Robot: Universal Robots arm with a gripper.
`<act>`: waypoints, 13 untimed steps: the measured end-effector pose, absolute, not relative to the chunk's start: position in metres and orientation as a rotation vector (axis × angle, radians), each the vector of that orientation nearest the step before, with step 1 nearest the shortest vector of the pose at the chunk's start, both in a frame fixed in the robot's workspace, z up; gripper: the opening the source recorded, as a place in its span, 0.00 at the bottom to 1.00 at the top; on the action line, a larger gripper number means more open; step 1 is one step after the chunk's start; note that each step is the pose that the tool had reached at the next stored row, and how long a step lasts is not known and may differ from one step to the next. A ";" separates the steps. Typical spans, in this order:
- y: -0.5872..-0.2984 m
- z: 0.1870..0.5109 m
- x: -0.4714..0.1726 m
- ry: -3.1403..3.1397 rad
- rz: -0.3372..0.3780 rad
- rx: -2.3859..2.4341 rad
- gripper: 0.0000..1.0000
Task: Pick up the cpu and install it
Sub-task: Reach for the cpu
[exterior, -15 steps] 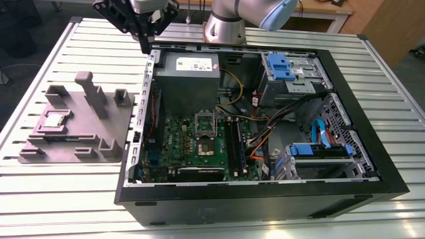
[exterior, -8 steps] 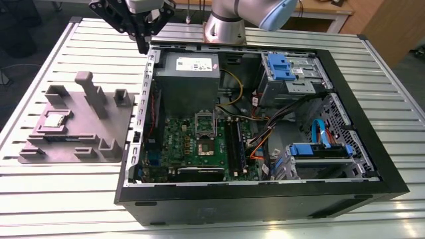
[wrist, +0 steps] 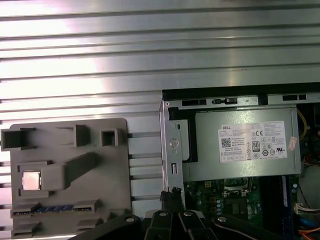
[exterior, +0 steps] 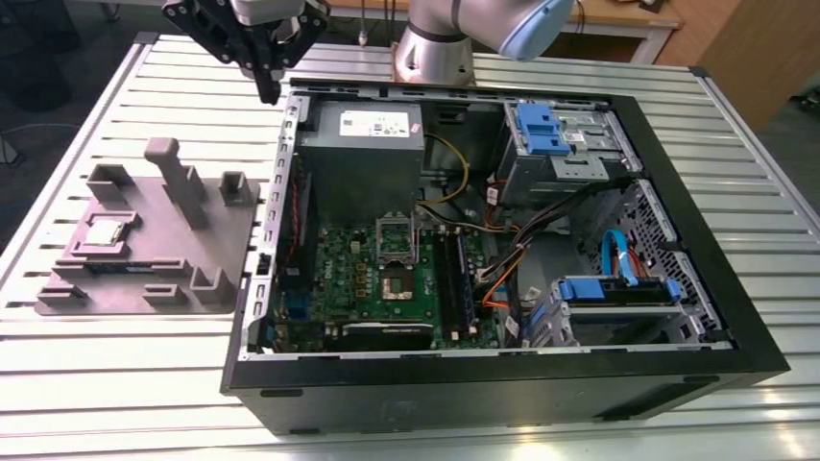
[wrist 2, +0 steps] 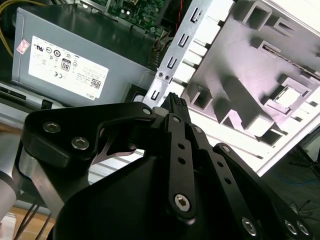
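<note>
A slatted silver tabletop carries an open black computer case in the middle of the frame. At the exterior view's left lies a grey moulded holder. The cpu sits flat in a recess of that holder, at middle left. The jaws hang at upper left, pinched together and empty, over the case's far corner and well apart from the cpu. Wooden furniture stands beyond the tabletop at upper right.

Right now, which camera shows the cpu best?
The first wrist view: it looks straight down on the cpu, square top unobstructed in the grey holder. The exterior view shows it slanted; the second wrist view, an oblique bright patch.
</note>
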State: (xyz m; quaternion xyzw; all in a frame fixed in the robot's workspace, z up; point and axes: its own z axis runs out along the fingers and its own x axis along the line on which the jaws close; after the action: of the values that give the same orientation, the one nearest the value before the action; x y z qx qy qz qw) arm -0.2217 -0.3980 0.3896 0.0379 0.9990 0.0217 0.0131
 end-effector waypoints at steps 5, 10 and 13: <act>-0.398 0.390 -0.227 3.113 0.068 0.118 0.10; -0.398 0.389 -0.233 3.113 0.068 0.118 0.10; -0.398 0.389 -0.236 3.113 0.067 0.118 0.10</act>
State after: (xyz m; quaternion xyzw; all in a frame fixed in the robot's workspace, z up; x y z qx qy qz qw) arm -0.2360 -0.3980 0.3889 0.0378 0.9990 0.0215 0.0131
